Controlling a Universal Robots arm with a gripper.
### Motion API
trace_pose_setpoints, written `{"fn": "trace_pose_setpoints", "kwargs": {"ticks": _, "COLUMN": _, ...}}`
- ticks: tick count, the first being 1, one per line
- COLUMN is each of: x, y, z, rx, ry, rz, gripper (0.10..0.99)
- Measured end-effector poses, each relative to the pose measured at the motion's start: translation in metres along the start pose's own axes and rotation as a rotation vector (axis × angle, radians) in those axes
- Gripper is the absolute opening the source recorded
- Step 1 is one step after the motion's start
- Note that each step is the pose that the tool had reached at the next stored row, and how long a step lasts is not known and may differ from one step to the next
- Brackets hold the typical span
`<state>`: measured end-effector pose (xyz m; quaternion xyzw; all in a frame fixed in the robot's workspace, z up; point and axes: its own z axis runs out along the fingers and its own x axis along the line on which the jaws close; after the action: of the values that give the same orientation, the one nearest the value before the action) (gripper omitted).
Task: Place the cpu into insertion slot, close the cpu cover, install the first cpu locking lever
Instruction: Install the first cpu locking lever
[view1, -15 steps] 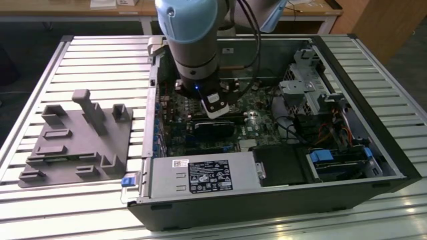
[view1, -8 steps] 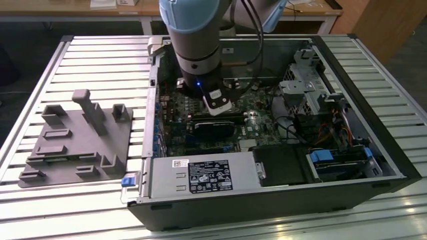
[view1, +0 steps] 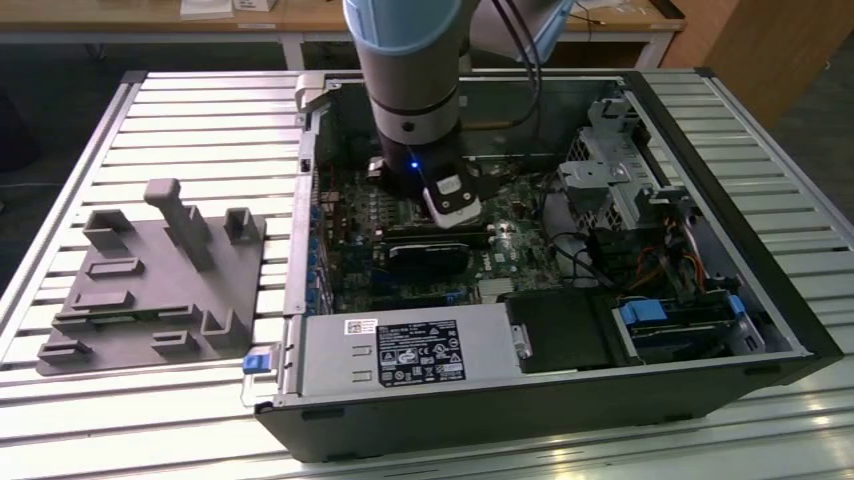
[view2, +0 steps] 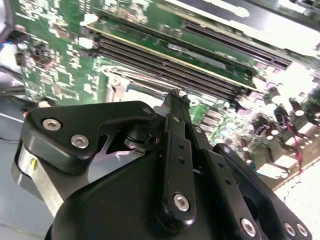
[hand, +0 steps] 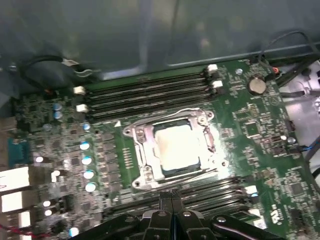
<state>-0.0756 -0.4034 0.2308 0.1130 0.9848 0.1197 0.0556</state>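
A grey robot arm with pale blue joint bands reaches down into an open black desktop computer case (view1: 747, 345) lying on its side on a slatted metal worktop (view1: 94, 150), its black two-fingered gripper (hand: 171, 199) poised above the green motherboard (hand: 260, 150). In the first wrist view the two slim fingertips (hand: 165, 201) are pressed together with nothing between them, hovering over the bank of long black memory slots (hand: 220, 192) just beside the socket. The pale silvery-beige square cpu (hand: 177, 147) lies flat in the metal-rimmed square insertion slot (hand: 141, 165) near the middle of the board, with the thin silvery cpu cover frame (hand: 140, 132) lying down around its edges. A second bank of long black memory slots (hand: 147, 92) runs along the socket's far side, and a round silver coin cell (hand: 257, 85) sits towards one corner of the board. In the second wrist view the gripper's black linkage (view2: 170, 170) looms large in front of the board. On the worktop, towards the exterior view's left edge and well apart from the case, rests a grey moulded fixture tray (view1: 147, 290) with upright posts.
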Motion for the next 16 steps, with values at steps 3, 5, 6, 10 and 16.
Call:
{"fn": "trace_pose_setpoints", "kwargs": {"ticks": 3, "x": -0.0052, "y": 0.0034, "z": 0.0014, "rx": 0.009, "ry": -0.0014, "rz": -0.001, "gripper": 0.106}}
{"fn": "trace_pose_setpoints", "kwargs": {"ticks": 5, "x": -0.0079, "y": 0.0064, "z": 0.0024, "rx": 0.016, "ry": -0.0021, "rz": -0.002, "gripper": 0.106}}
{"fn": "trace_pose_setpoints", "kwargs": {"ticks": 6, "x": -0.0090, "y": 0.0082, "z": 0.0029, "rx": 0.019, "ry": -0.0024, "rz": -0.002, "gripper": 0.106}}
{"fn": "trace_pose_setpoints", "kwargs": {"ticks": 10, "x": -0.0115, "y": 0.0171, "z": 0.0054, "rx": 0.029, "ry": -0.0038, "rz": -0.003, "gripper": 0.106}}
{"fn": "trace_pose_setpoints", "kwargs": {"ticks": 16, "x": -0.0140, "y": 0.0276, "z": 0.0084, "rx": 0.078, "ry": -0.0117, "rz": -0.010, "gripper": 0.106}}
